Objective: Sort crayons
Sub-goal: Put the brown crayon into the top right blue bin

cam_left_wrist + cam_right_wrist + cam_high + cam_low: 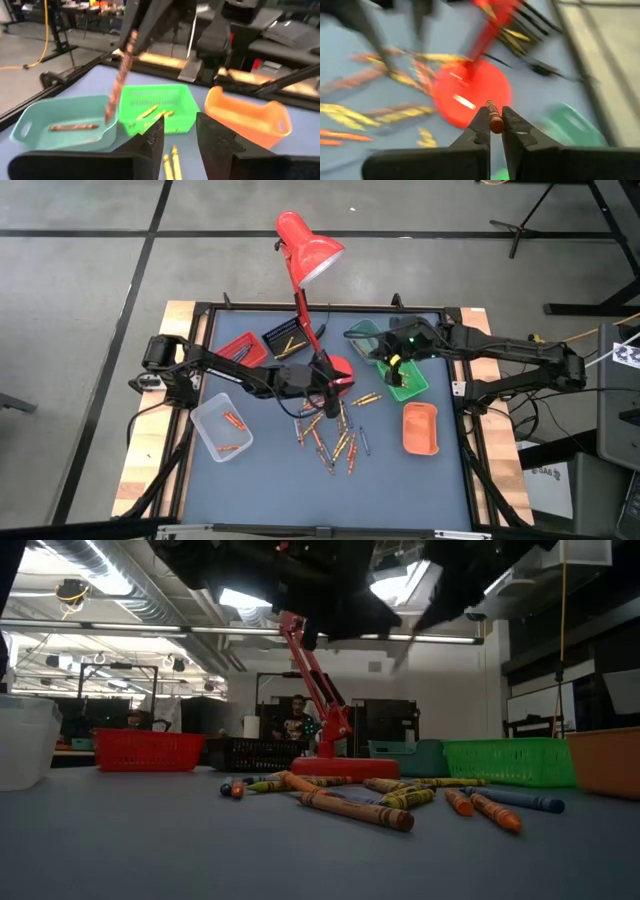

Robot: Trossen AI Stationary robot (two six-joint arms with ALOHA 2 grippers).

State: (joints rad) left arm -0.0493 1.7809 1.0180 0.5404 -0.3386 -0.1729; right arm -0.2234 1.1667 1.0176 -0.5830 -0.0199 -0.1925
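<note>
Waxy brown crayon between right hand fingers.

My fingers looking matt dark plastic; gripping paper-wrapped crayon. Table showing matt blue-grey; lamp w/ glossy red shade.

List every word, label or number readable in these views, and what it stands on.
None can be read.
The crayons carry paper wrappers, but any print is too small to read.
The crayon in the right gripper is too blurred.
The trays and lamp show no lettering.
</note>
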